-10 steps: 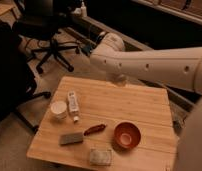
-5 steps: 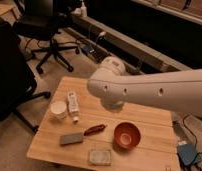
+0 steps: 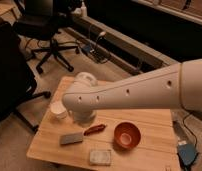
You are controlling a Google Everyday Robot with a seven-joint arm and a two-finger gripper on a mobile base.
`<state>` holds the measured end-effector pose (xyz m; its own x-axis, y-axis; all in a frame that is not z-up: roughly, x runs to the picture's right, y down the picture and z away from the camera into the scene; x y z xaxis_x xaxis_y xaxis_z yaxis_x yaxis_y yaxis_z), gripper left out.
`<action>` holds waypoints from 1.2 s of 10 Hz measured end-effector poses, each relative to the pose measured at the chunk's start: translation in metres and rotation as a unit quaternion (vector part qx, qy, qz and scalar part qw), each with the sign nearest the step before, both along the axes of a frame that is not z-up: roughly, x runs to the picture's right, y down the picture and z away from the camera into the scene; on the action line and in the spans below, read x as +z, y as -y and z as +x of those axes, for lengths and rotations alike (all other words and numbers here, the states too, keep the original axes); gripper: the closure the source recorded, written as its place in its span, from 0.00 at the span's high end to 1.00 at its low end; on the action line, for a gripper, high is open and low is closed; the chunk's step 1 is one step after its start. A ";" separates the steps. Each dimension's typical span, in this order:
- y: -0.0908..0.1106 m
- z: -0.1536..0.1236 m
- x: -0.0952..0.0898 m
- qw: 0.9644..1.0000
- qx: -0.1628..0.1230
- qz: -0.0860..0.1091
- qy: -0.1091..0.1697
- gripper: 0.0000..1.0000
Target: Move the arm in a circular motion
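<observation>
You have the arm (image 3: 129,92) reaching in from the right across the worktop (image 3: 149,122), its rounded joint above the white cup (image 3: 58,110) and the red object (image 3: 95,129); judge the circle as under way, with the loop not yet shown closed. The gripper is out of view, its jaws clenched. Against the earlier frames, note that the joint has swept down and leftward from behind the worktop and now hides the bottle beside the cup.
</observation>
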<state>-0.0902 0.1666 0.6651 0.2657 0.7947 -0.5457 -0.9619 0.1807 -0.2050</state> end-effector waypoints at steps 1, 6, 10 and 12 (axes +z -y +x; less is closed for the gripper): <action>-0.003 -0.018 0.008 1.000 -0.011 -0.004 0.024 0.00; 0.023 -0.126 0.080 0.987 -0.069 0.014 0.146 0.00; 0.133 -0.164 0.124 0.979 -0.074 0.098 0.162 0.00; 0.201 -0.152 0.131 0.978 -0.051 0.142 0.145 0.00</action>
